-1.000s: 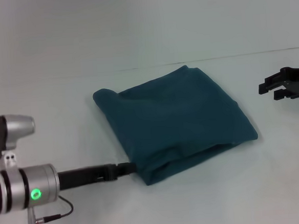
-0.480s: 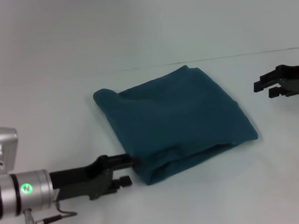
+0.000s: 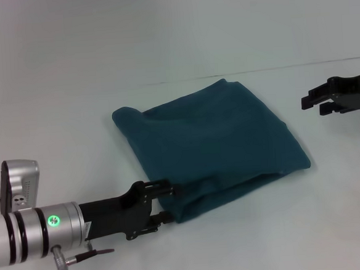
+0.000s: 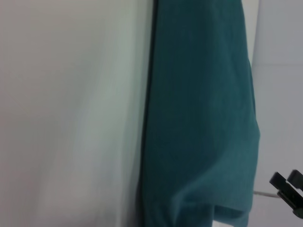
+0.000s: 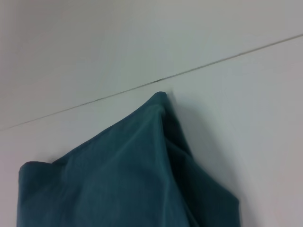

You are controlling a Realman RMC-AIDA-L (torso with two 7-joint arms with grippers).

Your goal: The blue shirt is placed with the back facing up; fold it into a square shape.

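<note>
Both grippers have moved: the left gripper (image 3: pixel 165 203), fingers apart, touches the folded blue shirt (image 3: pixel 208 146); right gripper (image 3: pixel 314 103) open, well apart.

Left hand (image 3: pixel 163 202) low, fingers apart; right hand (image 3: pixel 317 102) hovers open.

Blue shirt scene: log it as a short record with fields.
shirt: blue shirt folded into a rough square, lying flat on the white table
left hand: left hand low at the shirt's near left corner, touching its edge
right hand: right hand off to the shirt's right, clear of the fabric
fold state: layered edges visible along near side
</note>
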